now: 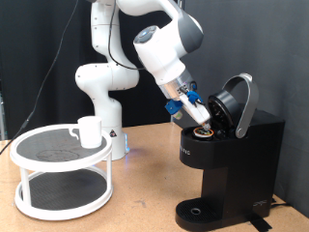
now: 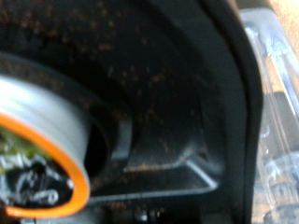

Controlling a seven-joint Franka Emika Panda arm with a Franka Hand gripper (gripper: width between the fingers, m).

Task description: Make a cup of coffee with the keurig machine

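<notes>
**Gripper reaching into the open brewer**

The gripper point(image 1: 196, 118) is hanging at the mouth of the keurig machine point(image 1: 232, 155), whose rounded lid point(image 1: 241, 101) is standing tipped up and back, just beyond the gripper. A small round pod point(image 1: 202, 129) is sitting directly beneath the fingertips, at the pod chamber in the top of the machine; whether the fingers are pinching it or spread clear of it cannot be told. In the wrist view the pod point(image 2: 42, 154) is filling the near corner (an orange rim around a dark, green-printed top), blurred, with the dark speckled inside of the machine point(image 2: 159, 112) close behind it.

The cup point(image 1: 89, 131) is standing well apart from the gripper, lower down and off toward the robot's base, on the upper tier of a white two-tier round stand point(image 1: 63, 174). Both stand and machine are resting on the wooden counter point(image 1: 145, 193), and the round drip tray point(image 1: 198, 210) far below the gripper is showing bare.
</notes>
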